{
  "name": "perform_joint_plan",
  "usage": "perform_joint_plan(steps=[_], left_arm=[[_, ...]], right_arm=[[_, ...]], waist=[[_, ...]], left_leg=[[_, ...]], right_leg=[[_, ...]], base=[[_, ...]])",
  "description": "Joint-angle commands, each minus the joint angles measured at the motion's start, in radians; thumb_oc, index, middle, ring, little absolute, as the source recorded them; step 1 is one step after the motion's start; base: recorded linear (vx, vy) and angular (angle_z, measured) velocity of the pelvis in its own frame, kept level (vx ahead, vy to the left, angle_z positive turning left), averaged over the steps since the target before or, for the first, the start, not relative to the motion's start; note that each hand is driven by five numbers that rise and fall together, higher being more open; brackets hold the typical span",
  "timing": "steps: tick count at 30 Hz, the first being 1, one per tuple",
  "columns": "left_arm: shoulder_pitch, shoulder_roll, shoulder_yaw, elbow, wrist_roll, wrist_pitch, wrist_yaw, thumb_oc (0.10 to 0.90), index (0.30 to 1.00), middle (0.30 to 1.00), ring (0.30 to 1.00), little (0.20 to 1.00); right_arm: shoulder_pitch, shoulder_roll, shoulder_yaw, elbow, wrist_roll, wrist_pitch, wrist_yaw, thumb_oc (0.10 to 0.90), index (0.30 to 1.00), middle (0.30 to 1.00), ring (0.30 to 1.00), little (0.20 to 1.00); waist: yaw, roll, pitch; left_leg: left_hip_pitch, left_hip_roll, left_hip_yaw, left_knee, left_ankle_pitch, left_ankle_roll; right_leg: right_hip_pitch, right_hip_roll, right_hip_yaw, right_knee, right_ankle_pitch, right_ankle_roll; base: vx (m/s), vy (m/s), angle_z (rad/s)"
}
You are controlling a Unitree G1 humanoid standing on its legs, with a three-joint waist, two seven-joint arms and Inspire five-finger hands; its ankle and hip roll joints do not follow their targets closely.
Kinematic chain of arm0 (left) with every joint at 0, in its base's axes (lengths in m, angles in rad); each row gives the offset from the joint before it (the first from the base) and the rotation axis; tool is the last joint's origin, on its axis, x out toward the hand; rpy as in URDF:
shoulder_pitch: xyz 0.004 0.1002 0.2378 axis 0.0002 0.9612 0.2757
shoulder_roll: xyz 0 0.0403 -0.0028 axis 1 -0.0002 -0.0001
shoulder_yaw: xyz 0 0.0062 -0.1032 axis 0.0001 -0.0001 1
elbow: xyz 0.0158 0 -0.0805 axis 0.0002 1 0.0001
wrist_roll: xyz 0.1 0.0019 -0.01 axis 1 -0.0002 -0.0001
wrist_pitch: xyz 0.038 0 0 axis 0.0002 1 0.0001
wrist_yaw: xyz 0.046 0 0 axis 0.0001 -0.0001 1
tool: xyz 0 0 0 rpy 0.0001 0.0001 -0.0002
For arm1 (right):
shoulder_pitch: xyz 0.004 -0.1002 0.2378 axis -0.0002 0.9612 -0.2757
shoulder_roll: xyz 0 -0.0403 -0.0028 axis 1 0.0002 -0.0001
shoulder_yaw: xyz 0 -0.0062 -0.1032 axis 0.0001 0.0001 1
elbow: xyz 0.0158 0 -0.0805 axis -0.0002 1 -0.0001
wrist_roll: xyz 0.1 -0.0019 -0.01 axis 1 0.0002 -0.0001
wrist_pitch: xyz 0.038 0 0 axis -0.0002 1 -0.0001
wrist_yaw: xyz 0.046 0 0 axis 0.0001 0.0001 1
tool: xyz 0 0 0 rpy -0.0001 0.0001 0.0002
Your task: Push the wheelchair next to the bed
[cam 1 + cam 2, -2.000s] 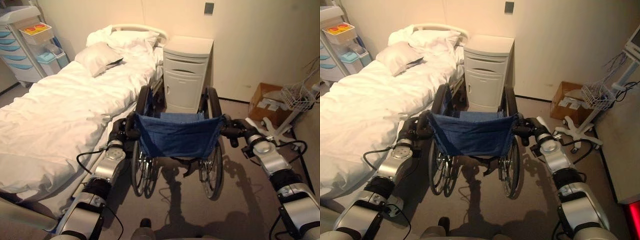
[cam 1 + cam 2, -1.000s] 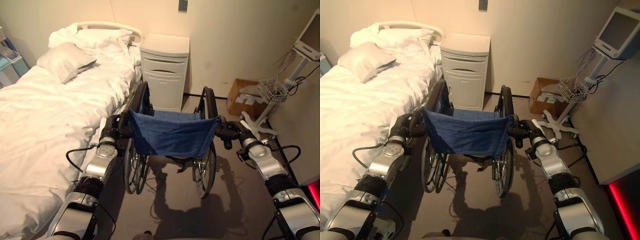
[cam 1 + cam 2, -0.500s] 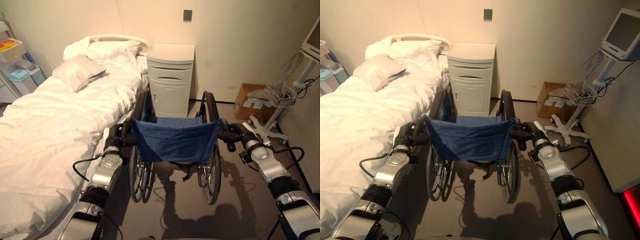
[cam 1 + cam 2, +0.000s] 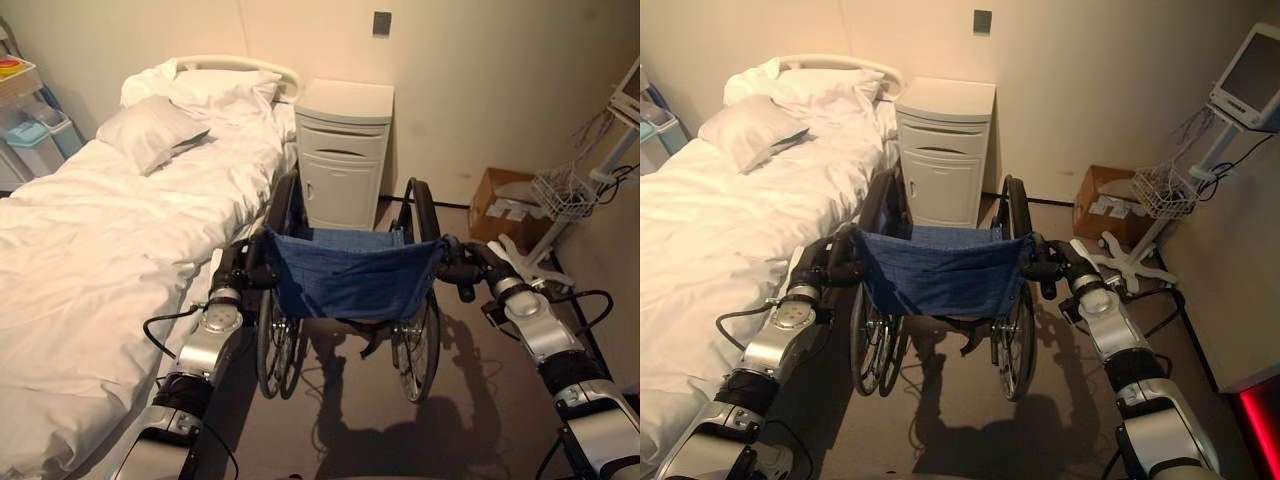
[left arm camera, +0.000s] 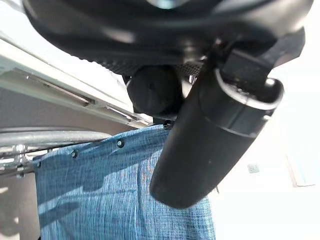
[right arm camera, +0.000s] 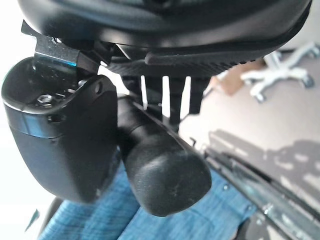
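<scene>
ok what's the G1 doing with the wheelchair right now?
It stands behind the wheelchair, opening its hands at the push handles: the left hand on the bed side, the right hand on the other. The chair sits alongside the bed, its front facing the white bedside cabinet by the wall. A cardboard box and a wheeled stand with a wire basket are off to the right.
</scene>
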Motion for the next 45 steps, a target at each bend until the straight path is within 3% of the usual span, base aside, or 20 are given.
perform_joint_plan(steps=[1,14,25,29,45], left_arm=[[0.064,-0.017,-0.033,0.039,-0.031,0.045,0.005,0.8,0.9,0.9,0.9,0.9],[0.044,0.065,0.034,-0.12,-0.174,0.088,-0.078,0.8,0.9,0.9,0.9,0.9],[0.034,0.168,0.108,-0.181,-0.418,0.115,-0.201,0.8,0.9,0.9,0.9,0.9],[0.021,0.21,0.135,-0.151,-0.546,0.118,-0.242,0.8,0.9,0.9,0.9,0.9],[-0.025,0.299,0.211,0.045,-0.948,0.072,-0.348,0.8,0.9,0.9,0.9,0.9]], right_arm=[[0.04,-0.072,0.083,0.011,-0.065,0.044,0.003,0.8,0.9,0.9,0.9,0.9],[-0.057,-0.129,0.049,-0.063,0.051,0.139,-0.002,0.8,0.9,0.9,0.9,0.9],[-0.122,-0.201,-0.004,-0.05,0.366,0.197,0.027,0.8,0.9,0.9,0.9,0.9],[-0.142,-0.225,-0.018,-0.023,0.479,0.202,0.042,0.8,0.9,0.9,0.9,0.9],[-0.232,-0.311,0.045,0.055,0.612,0.196,0.046,0.8,0.9,0.9,0.9,0.9]], waist=[[0.005,0.014,0.024],[0.013,0.024,0.022],[0.018,0.032,0.008],[0.016,0.036,0.002],[0.011,0.045,-0.015]], left_leg=[[-0.02,-0.039,-0.01,0.032,-0.077,0.032],[-0.008,-0.042,-0.02,0.031,-0.078,0.029],[-0.002,-0.043,-0.02,0.028,-0.077,0.023],[0.001,-0.044,-0.015,0.026,-0.077,0.02],[0.003,-0.049,0.002,0.022,-0.074,0.011]], right_leg=[[-0.048,-0.008,-0.003,0.106,-0.038,-0.009],[-0.024,0.003,-0.013,0.097,-0.051,-0.022],[-0.005,0.013,-0.02,0.084,-0.062,-0.031],[-0.003,0.015,-0.021,0.081,-0.064,-0.032],[0.003,0.02,-0.02,0.064,-0.064,-0.037]], base=[[0.0,0.0,0.0],[0.01,-0.002,0.03],[0.0,-0.001,0.02],[0.0,0.0,0.0],[0.0,0.001,0.0]])
